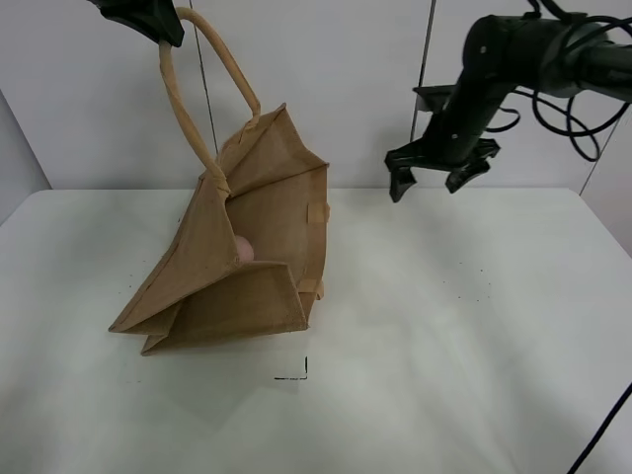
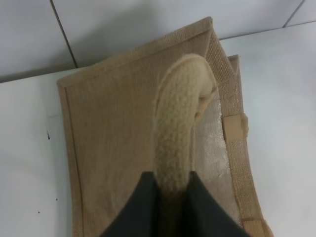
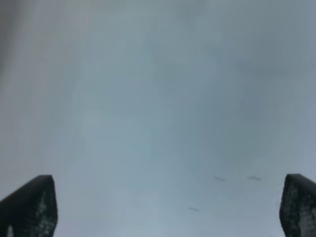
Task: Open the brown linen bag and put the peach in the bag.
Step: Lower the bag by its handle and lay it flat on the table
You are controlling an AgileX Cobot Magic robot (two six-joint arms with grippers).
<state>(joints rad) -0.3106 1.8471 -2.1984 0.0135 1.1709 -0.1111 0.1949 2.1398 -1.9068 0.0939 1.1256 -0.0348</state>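
Observation:
The brown linen bag [image 1: 242, 267] stands on the white table at left centre, its mouth pulled open towards the right. My left gripper [image 1: 163, 22] is shut on one light-tan handle [image 1: 188, 109] and holds it up high. In the left wrist view the fingers [image 2: 143, 207] pinch the handle [image 2: 175, 143] above the bag's side [image 2: 113, 138]. The peach [image 1: 244, 249] shows as a pink round spot inside the bag's mouth. My right gripper [image 1: 430, 176] is open and empty, in the air to the right of the bag. Its wrist view shows only bare table between the fingertips [image 3: 34, 207].
A small black corner mark [image 1: 296, 373] lies on the table in front of the bag. The white table [image 1: 474, 336] stretches to the right and front. Grey wall panels stand behind. Black cables [image 1: 563, 109] hang by the right arm.

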